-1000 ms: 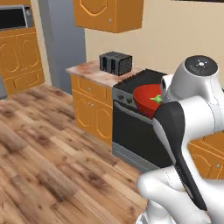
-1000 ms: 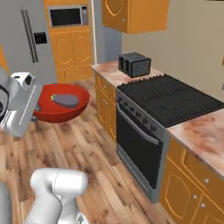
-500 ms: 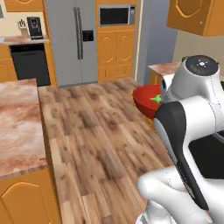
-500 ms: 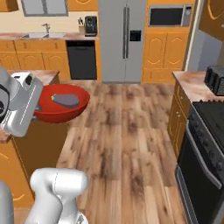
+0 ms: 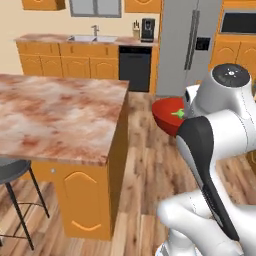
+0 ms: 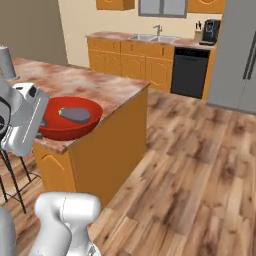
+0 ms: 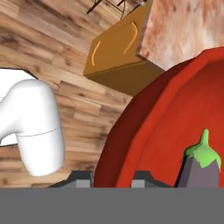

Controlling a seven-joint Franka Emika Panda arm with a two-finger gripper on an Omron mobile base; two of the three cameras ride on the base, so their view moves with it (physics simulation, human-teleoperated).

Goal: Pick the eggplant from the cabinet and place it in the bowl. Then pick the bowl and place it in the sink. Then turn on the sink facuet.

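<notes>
The glossy red bowl [image 6: 70, 121] hangs in the air beside the island, carried by its rim. My gripper [image 7: 111, 180] is shut on that rim [image 7: 140, 131], one fingertip on each side of it. The grey-purple eggplant [image 6: 76, 115] lies inside the bowl, its green stem tip [image 7: 202, 151] close to the hand. From the left the bowl [image 5: 166, 116] peeks out behind my arm, with the eggplant's stem [image 5: 177, 114] showing. The sink [image 5: 95, 38] and its faucet [image 5: 94, 30] are far off on the back counter; the same sink [image 6: 154, 38] and faucet [image 6: 158, 30] appear from the right. The cabinet is in view.
A kitchen island with a marbled reddish top [image 5: 55, 115] stands close on the left, and its corner [image 6: 127, 92] is beside the bowl. A dark stool [image 5: 12, 172] sits at the island. A black dishwasher [image 6: 190, 72] and grey fridge [image 5: 187, 45] line the back wall. Open wooden floor [image 6: 200, 165] lies ahead.
The whole picture has swung from the stove past the fridge to the island and sink counter, so the base has turned. The bowl with the eggplant stays in my gripper.
</notes>
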